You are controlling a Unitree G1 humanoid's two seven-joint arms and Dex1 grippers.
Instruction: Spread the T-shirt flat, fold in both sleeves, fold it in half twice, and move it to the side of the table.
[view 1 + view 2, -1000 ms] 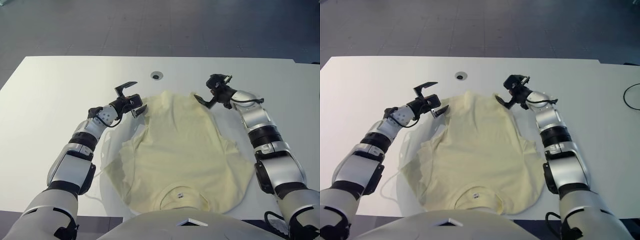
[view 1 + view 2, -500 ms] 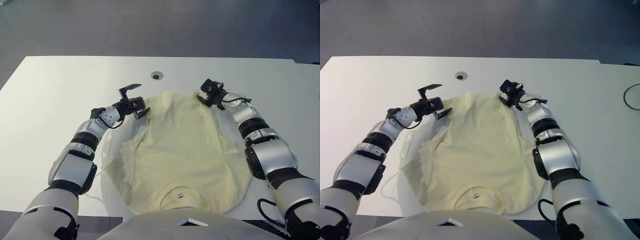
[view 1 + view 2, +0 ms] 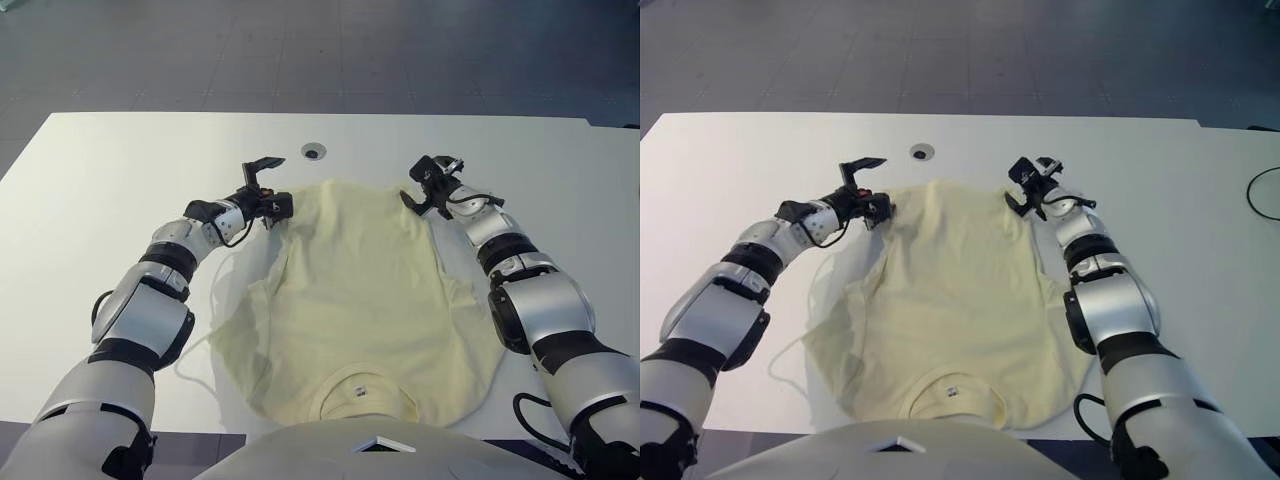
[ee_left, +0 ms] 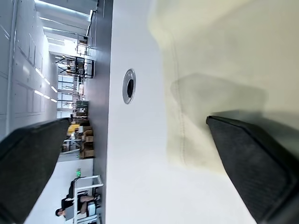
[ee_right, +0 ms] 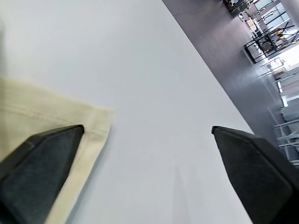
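Your T-shirt [image 3: 360, 300] is a pale yellow knit lying on the smooth white desk [image 3: 120, 180]. Its ribbed collar [image 3: 360, 395] is at the near edge and its hem points to the far side. The body is mostly flat and tapers toward the hem, so the outline reads as a rounded trapezoid. The cloth along the robot's left side sits in soft, loose folds, while the right side flares out more smoothly.

Your left gripper [image 3: 272, 190] is at the far-left hem corner with its jaws wide apart. In the left wrist view, one dark, matte, wedge-shaped finger lies over the stitched corner and throws a shadow on the cloth. The other finger stands over bare desk. You cannot tell from that view whether the finger actually touches the fabric.

Your right gripper [image 3: 428, 182] is at the far-right hem corner, and its jaws are also spread. In the right wrist view, one finger covers the double-stitched hem where it ends in a square corner, and the other is out over the desk.

A small round hole [image 3: 314, 151] with a dark rim sits in the desk just beyond the hem, nearer the left gripper. A thin dark cable [image 3: 1265, 190] curves in at the desk's right edge, well apart from the shirt.
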